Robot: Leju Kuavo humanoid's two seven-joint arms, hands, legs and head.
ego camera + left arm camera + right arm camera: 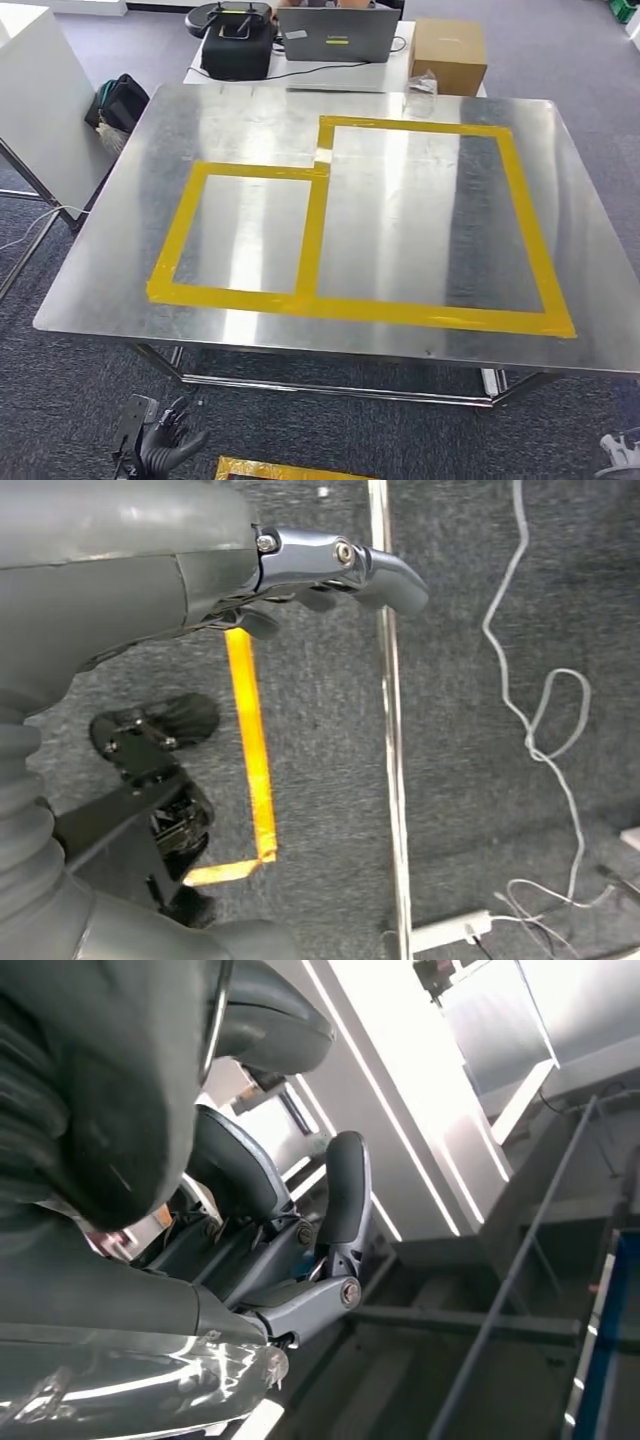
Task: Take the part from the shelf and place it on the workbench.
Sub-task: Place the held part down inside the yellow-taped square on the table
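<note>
The right hand (302,1260) is empty, its fingers curling low beside the workbench (106,270). The bench's near edge is facing the robot, with yellow tape (324,215) framing two bare steel rectangles. The left hand (162,442) is hanging below the edge, fingers loose, holding nothing. The laptop (337,35) label is too small to read.

Grey carpet floor (68,400), white board (41,100) at left (light glare).
</note>
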